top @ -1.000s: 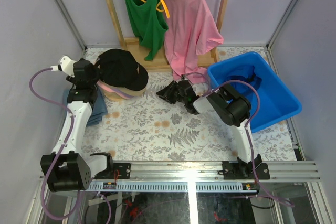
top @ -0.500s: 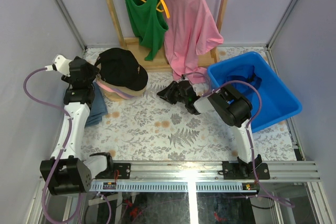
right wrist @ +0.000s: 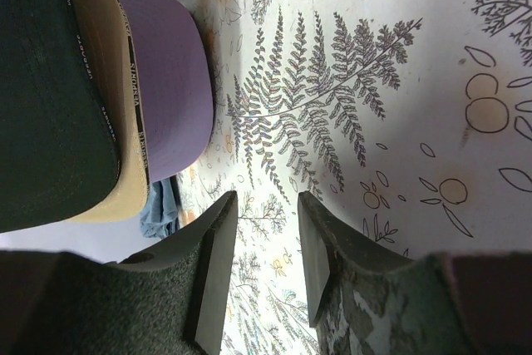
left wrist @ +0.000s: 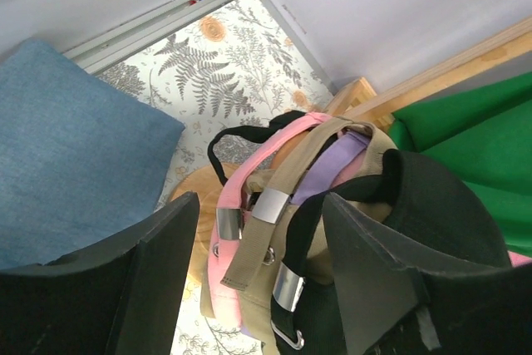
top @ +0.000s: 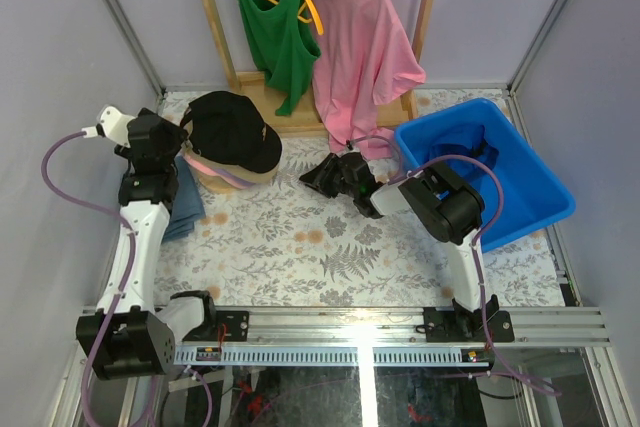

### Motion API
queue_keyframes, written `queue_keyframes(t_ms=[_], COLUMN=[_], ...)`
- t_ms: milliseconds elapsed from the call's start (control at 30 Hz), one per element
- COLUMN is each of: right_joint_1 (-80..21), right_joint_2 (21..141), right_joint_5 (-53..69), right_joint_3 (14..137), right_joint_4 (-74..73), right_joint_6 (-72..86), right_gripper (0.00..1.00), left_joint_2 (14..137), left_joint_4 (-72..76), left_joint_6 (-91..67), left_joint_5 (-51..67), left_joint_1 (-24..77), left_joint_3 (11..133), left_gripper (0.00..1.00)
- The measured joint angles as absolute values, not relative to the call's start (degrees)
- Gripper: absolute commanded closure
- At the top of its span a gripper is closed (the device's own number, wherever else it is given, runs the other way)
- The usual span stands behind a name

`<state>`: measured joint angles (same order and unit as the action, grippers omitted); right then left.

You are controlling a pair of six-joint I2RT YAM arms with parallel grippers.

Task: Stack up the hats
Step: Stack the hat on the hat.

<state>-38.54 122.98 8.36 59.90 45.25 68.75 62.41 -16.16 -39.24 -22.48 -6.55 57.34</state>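
Note:
The hats sit in one stack at the back left, with a black cap [top: 235, 127] on top and pink [top: 205, 165] and tan [top: 250, 179] edges under it. In the left wrist view their back straps show together: pink [left wrist: 241, 180], tan [left wrist: 283, 172], lavender [left wrist: 332, 164] and black [left wrist: 440, 214]. My left gripper [top: 182, 144] [left wrist: 258, 205] is open just behind the straps and holds nothing. My right gripper [top: 308, 177] [right wrist: 266, 199] is open and empty over the cloth, right of the black [right wrist: 50, 97], tan [right wrist: 96, 89] and lavender [right wrist: 166, 81] brims.
A round wooden stand [left wrist: 195, 197] carries the stack. A folded blue-grey fabric [top: 185, 209] [left wrist: 66, 147] lies left of it. A wooden rack at the back holds a green tank top [top: 270, 27] and a pink T-shirt [top: 360, 47]. A blue bin [top: 510, 197] stands at the right.
My left arm has drawn back a little to the left, away from the stack. The right arm and the hats have not moved.

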Motion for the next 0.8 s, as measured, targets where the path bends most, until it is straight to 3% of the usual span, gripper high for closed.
queue_keyframes(t_ms=[800], right_joint_1=[-38.5], right_joint_2=[123.0], right_joint_5=[8.0], right_joint_3=[59.9], right_joint_4=[45.2], right_joint_6=[68.1], right_gripper=[0.58], left_joint_2=[66.0], left_joint_4=[-13.6], left_joint_6=[-40.2], left_joint_5=[-11.8], left_joint_1=[-10.4], left_joint_3=[57.4], left_gripper=[0.39])
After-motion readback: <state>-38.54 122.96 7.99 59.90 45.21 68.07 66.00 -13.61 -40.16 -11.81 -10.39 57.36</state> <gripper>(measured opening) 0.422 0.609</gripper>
